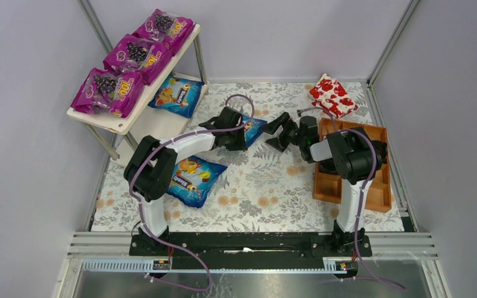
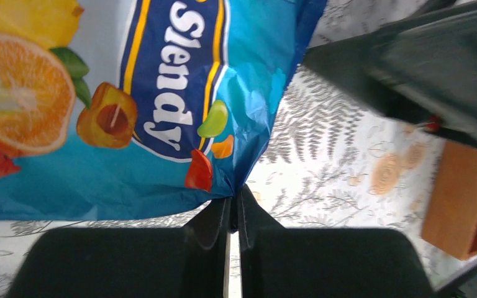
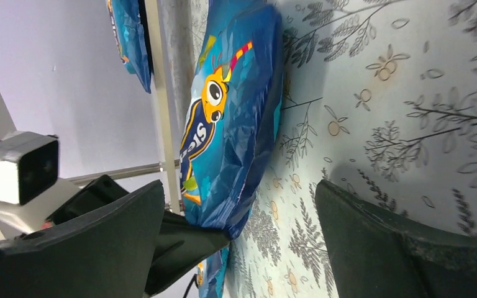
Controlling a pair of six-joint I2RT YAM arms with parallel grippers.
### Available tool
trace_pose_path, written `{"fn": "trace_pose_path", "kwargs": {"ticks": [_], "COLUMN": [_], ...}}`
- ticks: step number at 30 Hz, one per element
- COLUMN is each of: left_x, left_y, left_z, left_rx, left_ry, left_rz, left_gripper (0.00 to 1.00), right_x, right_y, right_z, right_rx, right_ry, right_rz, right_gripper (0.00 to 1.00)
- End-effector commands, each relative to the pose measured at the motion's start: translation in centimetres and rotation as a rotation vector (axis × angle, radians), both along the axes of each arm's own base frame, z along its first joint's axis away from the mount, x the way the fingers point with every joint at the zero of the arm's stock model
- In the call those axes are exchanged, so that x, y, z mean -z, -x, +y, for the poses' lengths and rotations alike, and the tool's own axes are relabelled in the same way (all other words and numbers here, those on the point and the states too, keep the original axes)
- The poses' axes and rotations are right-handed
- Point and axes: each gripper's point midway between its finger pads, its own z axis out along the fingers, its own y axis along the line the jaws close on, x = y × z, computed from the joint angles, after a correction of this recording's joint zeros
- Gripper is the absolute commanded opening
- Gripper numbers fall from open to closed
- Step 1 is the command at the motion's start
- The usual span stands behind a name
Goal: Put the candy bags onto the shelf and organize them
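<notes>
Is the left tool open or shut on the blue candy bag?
Shut on it: the left tool pinches a corner of the blue candy bag, fingers pressed together, in the left wrist view.

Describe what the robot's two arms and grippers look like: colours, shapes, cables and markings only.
Both the left arm and the right arm have white tubular links between bulky black joint housings. A lilac cable loops loosely along each. The left gripper and the right gripper are matte black, each with two broad wedge-shaped fingers tapering to narrow tips. No lettering or sleeves show.
</notes>
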Motion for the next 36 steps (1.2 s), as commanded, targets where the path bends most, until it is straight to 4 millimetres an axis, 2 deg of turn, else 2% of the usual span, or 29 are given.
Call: {"fn": "trace_pose_path", "kwargs": {"ticks": [1, 7, 11, 20, 24, 31, 36], "left_x": [-7.6, -7.6, -7.6, -6.4, -6.1, -6.6, -8.8], "left_y": [-1.1, -0.2, 0.6, 2.8, 3.4, 3.7, 3.5], "left_z": [-3.5, -4.0, -4.1, -4.0, -3.9, -4.7, -4.2], "left_rx": [0.05, 0.074, 0.088, 0.124, 0.131, 0.165, 0.18], "left_ry": [0.215, 0.249, 0.264, 0.259, 0.255, 0.277, 0.251], "left_rz": [-0.1, -0.066, -0.047, -0.005, 0.004, 0.016, -0.047], "left_gripper": [0.01, 0.0, 0.0, 0.0, 0.02, 0.25, 0.52], "right_x": [-1.1, -0.1, 0.5, 1.4, 1.4, 1.4, 1.2], "right_y": [-0.5, -0.2, -0.2, -0.4, -0.4, -0.3, -0.3], "right_z": [2.4, 5.1, 6.0, 6.9, 7.1, 7.4, 7.6], "right_rx": [0.001, -0.042, -0.066, -0.07, -0.081, -0.091, -0.107], "right_ry": [-0.093, -0.099, -0.103, -0.107, -0.113, -0.117, -0.131], "right_rz": [-0.024, -0.003, 0.005, 0.02, 0.02, 0.018, 0.004], "right_gripper": [0.96, 0.89, 0.78, 0.65, 0.64, 0.64, 0.51]}}
